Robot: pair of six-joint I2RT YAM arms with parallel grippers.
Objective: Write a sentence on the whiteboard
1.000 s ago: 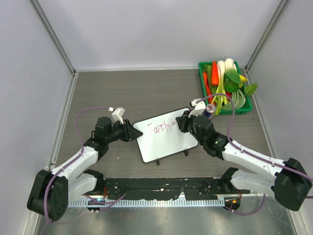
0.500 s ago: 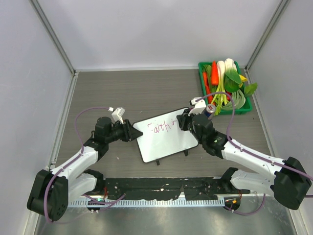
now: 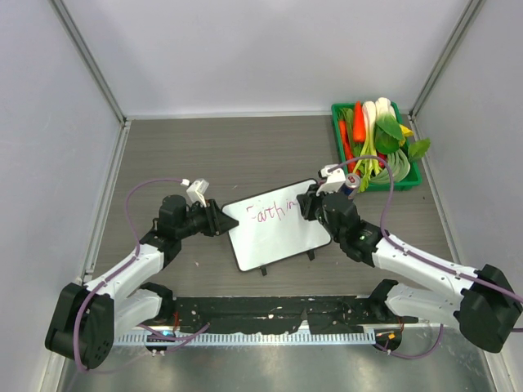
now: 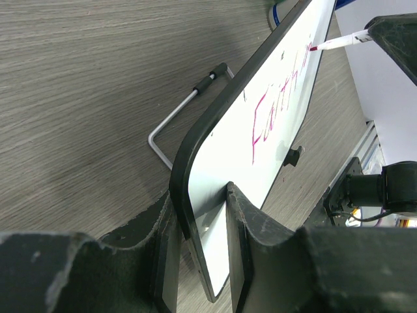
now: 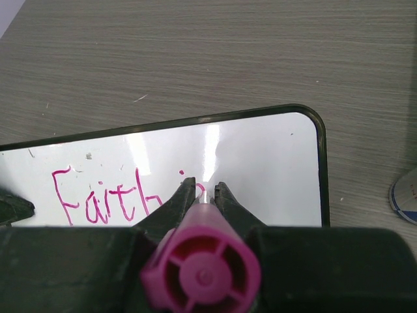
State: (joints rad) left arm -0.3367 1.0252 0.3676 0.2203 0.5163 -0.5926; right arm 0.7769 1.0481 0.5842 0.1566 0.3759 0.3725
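Observation:
The whiteboard (image 3: pixel 278 229) lies mid-table, tilted on its feet. Pink writing (image 3: pixel 270 214) on it reads "Faith in" along the upper part. My left gripper (image 3: pixel 219 222) is shut on the board's left edge; in the left wrist view the fingers (image 4: pixel 241 241) clamp the dark rim of the whiteboard (image 4: pixel 273 130). My right gripper (image 3: pixel 313 204) is shut on a pink marker (image 5: pixel 202 274), its tip on the whiteboard (image 5: pixel 260 169) just right of the writing (image 5: pixel 104 199). The marker tip (image 4: pixel 319 46) shows in the left wrist view.
A green tray (image 3: pixel 415 179) of toy vegetables stands at the back right. A round blue-rimmed object (image 5: pixel 405 195) lies just right of the board. The board's wire stand (image 4: pixel 179 114) sticks out behind it. Grey walls enclose the table.
The right gripper has moved the marker slightly right along the top line, adding the strokes after "Faith". The left arm and board have stayed still.

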